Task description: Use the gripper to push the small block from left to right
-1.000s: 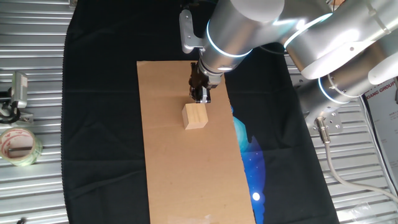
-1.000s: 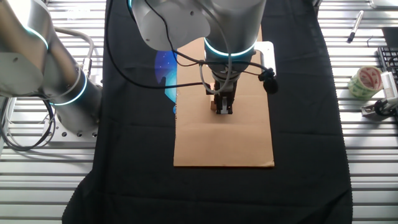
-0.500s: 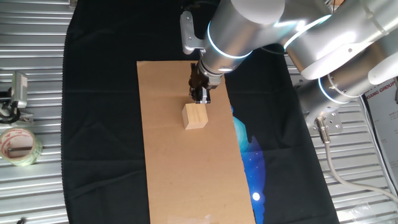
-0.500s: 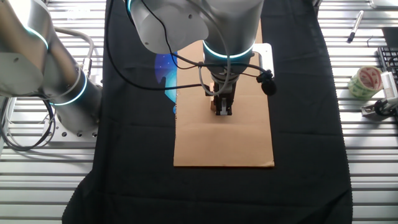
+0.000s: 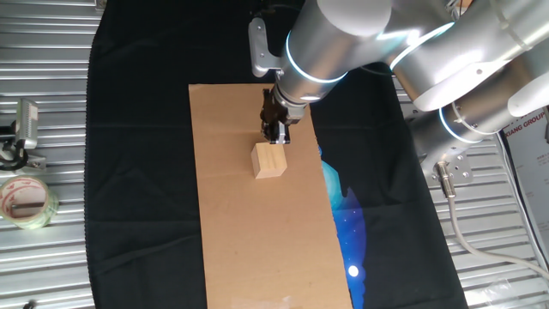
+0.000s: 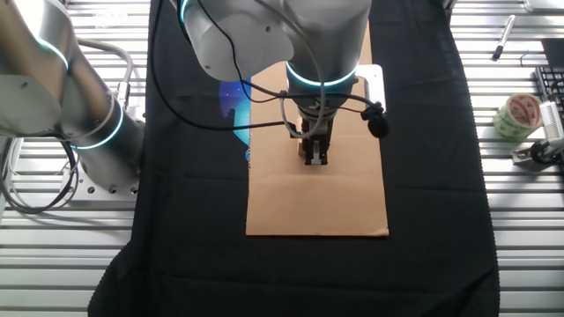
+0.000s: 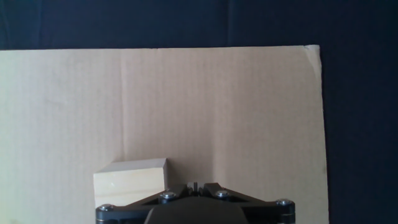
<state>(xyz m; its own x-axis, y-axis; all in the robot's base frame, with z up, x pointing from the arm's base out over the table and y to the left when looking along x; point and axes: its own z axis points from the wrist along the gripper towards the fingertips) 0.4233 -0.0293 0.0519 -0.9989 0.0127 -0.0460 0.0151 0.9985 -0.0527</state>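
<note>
The small block (image 5: 269, 160) is a pale wooden cube on a long brown cardboard sheet (image 5: 257, 232). The gripper (image 5: 278, 135) hangs from the thick silver arm just behind the block, its tip close to the block's far edge. In the other fixed view the gripper (image 6: 315, 157) stands over the sheet and hides the block. In the hand view the block (image 7: 129, 181) lies at lower left, just left of the gripper (image 7: 195, 186), whose jaws stand closed together with nothing between them.
A black cloth (image 5: 137, 172) with a blue print (image 5: 352, 215) covers the table under the sheet. A tape roll (image 5: 24, 202) and a metal clip (image 5: 21, 129) lie on the ribbed metal at the left. The base of the same silver arm, with a cyan ring (image 5: 463, 103), stands at the right.
</note>
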